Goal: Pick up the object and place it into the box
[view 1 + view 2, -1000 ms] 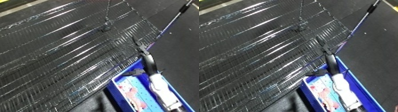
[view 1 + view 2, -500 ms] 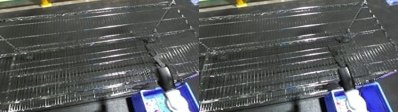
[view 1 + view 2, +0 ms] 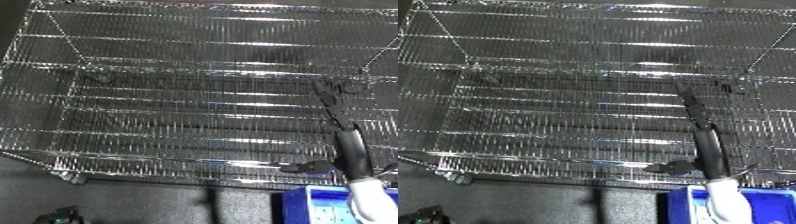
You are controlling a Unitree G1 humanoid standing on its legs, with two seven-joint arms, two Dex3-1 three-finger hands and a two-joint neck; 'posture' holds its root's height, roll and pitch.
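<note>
One blue bin [image 3: 771, 200], label unreadable

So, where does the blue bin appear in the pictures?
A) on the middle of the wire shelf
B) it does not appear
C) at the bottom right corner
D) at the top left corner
C: the blue bin sits at the bottom right, below the front edge of the wire shelf.

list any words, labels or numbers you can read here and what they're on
None can be read.
Wire shelf: bare metal, no label or sign.
Blue bin: only a corner shows, with no print visible.
Right forearm: no marking visible.
</note>
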